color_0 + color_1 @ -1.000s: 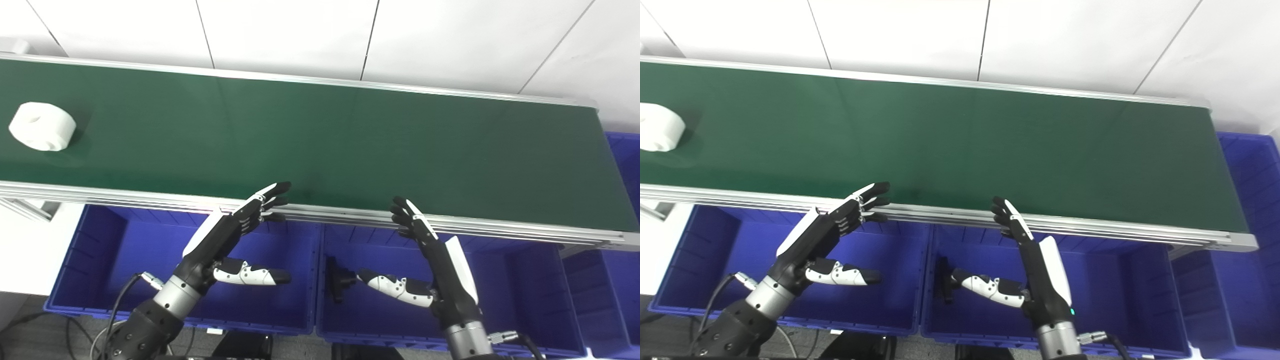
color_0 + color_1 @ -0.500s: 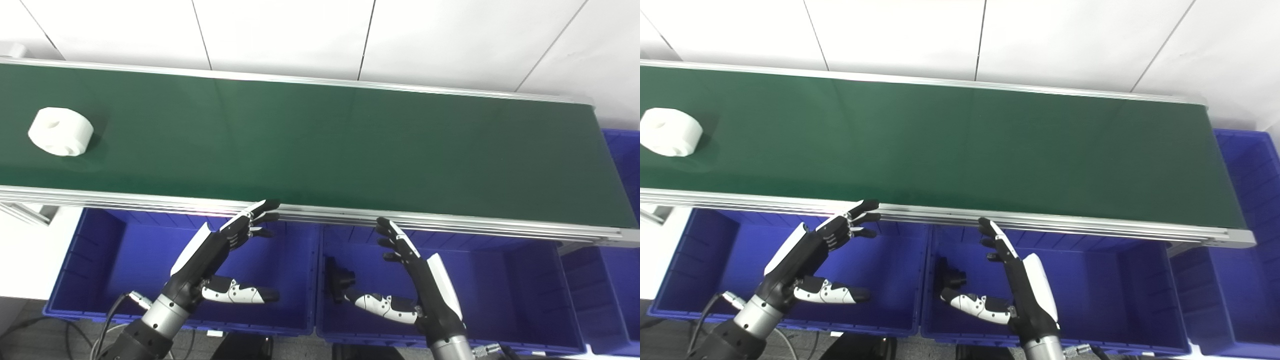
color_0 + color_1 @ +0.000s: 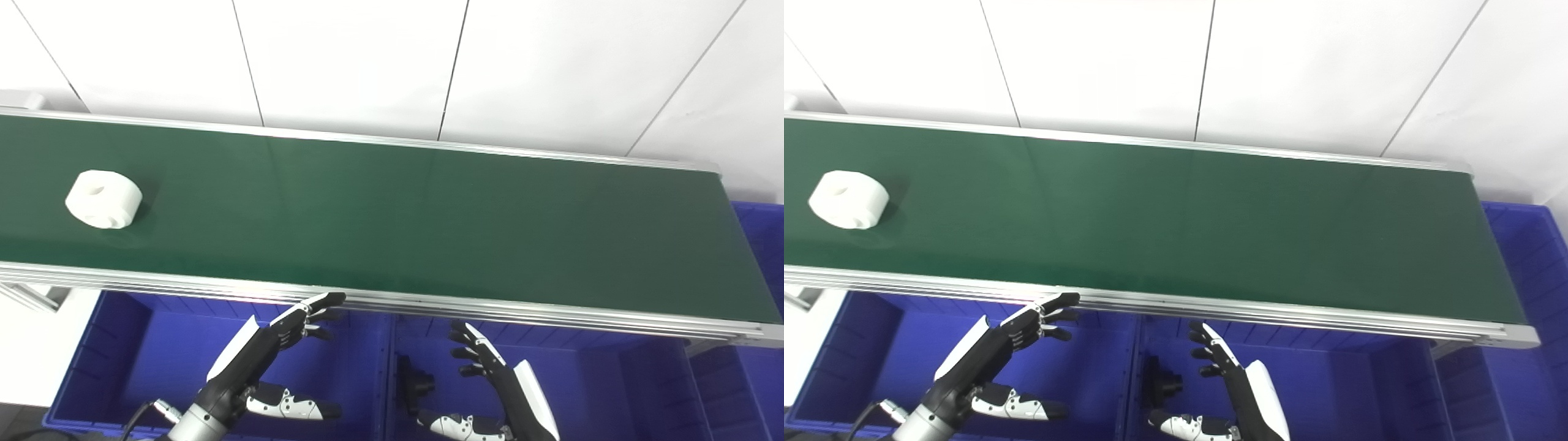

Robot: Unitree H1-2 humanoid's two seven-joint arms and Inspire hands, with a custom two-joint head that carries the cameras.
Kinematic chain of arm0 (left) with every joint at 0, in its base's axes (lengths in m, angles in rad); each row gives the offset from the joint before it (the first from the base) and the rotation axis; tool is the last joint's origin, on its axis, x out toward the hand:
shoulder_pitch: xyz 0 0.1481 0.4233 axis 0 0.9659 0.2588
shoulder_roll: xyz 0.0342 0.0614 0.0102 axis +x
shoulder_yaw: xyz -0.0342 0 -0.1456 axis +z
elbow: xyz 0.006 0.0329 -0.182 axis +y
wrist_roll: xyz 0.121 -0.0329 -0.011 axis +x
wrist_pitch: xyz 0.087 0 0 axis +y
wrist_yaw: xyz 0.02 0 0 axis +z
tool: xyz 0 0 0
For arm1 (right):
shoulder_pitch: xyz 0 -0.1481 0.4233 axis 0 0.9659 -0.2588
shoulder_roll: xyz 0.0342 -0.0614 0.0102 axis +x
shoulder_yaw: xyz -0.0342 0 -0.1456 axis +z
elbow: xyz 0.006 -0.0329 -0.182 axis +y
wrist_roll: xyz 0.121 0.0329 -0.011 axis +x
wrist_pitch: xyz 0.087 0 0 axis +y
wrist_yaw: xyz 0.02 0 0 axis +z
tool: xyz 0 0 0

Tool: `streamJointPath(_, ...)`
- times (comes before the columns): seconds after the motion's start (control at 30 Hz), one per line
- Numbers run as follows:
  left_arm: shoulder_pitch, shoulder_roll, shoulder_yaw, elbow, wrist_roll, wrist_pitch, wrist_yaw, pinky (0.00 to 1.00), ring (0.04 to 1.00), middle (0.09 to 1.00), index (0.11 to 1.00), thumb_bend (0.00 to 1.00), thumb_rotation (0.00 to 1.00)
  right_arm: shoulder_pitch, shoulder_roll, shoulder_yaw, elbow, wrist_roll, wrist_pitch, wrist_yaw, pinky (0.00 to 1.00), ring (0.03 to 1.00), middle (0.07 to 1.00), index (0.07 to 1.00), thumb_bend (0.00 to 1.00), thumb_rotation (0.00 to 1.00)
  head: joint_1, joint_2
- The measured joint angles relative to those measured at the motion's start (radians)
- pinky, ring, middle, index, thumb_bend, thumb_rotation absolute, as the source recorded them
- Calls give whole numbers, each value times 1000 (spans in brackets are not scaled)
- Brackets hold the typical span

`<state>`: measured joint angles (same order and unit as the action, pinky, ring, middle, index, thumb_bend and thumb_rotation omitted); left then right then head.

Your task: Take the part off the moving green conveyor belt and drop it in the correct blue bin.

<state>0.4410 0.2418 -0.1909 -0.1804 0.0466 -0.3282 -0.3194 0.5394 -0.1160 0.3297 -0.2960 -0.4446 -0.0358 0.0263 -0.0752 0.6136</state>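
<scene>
A white round part [image 3: 103,199] with a hole in its top lies on the green conveyor belt [image 3: 392,214] at the far left; it also shows in the right eye view [image 3: 848,199]. My left hand [image 3: 257,361] is open and empty, below the belt's near rail, over the left blue bin [image 3: 122,343]. My right hand [image 3: 502,392] is open and empty over the middle blue bin [image 3: 612,386]. Both hands are far from the part.
A black part [image 3: 413,387] lies in the middle blue bin by its left wall. Another blue bin [image 3: 759,220] stands past the belt's right end. The belt's aluminium rail [image 3: 429,303] runs above the bins. A white wall is behind.
The camera has tilted up, so the whole scene sits lower in the picture. The white part has travelled right along the belt. Both hands have dropped back from the rail towards the bins.
</scene>
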Motion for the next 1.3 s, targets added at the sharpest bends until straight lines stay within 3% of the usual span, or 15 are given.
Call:
streamJointPath(0.5,-15,-2,-7,59,2,-43,0,709,841,896,861,702,219,-4,-3,-6,20,5,-17,-14,763,843,879,920,787,178,110,-26)
streamJointPath(0.57,-15,-5,-9,59,1,-44,0,682,821,883,853,706,186,-4,-3,-9,20,12,-17,-14,785,850,882,919,787,162,181,-44)
streamJointPath(0.63,-14,-15,-9,59,2,-51,3,667,809,872,847,711,184,-3,-7,-15,22,25,-22,-17,786,851,885,920,785,155,204,-51)
streamJointPath(0.67,-14,-22,-11,60,2,-58,7,667,807,866,842,723,189,-4,-10,-19,28,30,-36,-19,789,855,888,923,781,159,277,-76)
streamJointPath(0.7,-13,-30,-13,60,1,-62,10,659,796,855,830,735,165,-4,-14,-22,35,33,-52,-21,798,863,892,932,776,175,278,-77)
streamJointPath(0.73,-10,-41,-12,57,0,-64,16,655,791,850,824,740,153,-5,-21,-25,45,34,-70,-23,803,867,894,937,773,183,373,-119)
streamJointPath(0.9,9,-89,-8,12,-4,-70,44,632,757,825,769,773,167,-4,-48,-45,61,48,-80,-23,866,904,915,971,775,145,448,-153)
streamJointPath(1.07,-2,-86,71,-168,-48,5,80,611,727,802,753,796,194,-14,-52,-46,86,78,-107,-22,878,915,929,985,771,113,474,-164)
streamJointPath(1.3,-124,-23,204,-309,-19,135,111,619,742,807,774,899,202,-23,-57,-48,95,86,-126,-22,903,924,929,994,769,103,489,-172)
